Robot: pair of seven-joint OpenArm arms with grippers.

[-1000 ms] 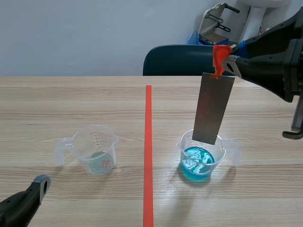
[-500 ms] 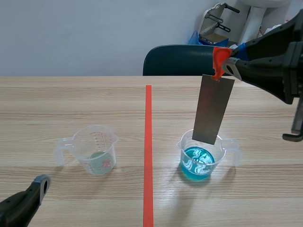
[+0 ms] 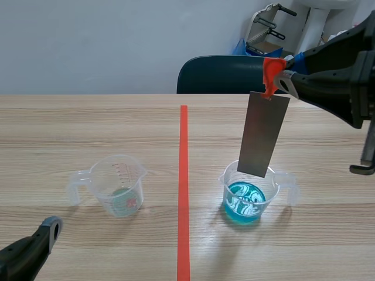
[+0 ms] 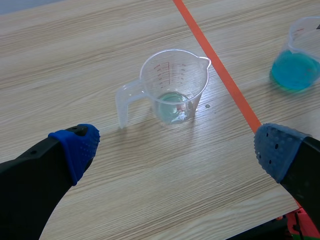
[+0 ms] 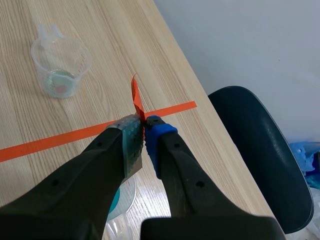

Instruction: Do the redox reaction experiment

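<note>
My right gripper (image 3: 280, 79) is shut on the orange-red tab (image 3: 271, 73) of a grey metal strip (image 3: 262, 140), which hangs upright over the right beaker (image 3: 253, 193). That clear beaker holds blue liquid (image 3: 244, 202); the strip's lower edge is about level with the beaker's rim, above the liquid. In the right wrist view my fingers (image 5: 159, 131) pinch the tab (image 5: 137, 100). A second clear beaker (image 3: 120, 186) with a little pale liquid stands left of the tape line. My left gripper (image 4: 177, 145) is open, low near the table, with this beaker (image 4: 172, 87) ahead of it.
An orange-red tape line (image 3: 183, 187) runs down the middle of the wooden table (image 3: 88, 129). A dark chair (image 3: 222, 75) stands behind the far edge. The blue beaker (image 4: 300, 57) shows beyond my left gripper's right finger.
The strip has stayed in place over the blue beaker. The left arm has not moved.
</note>
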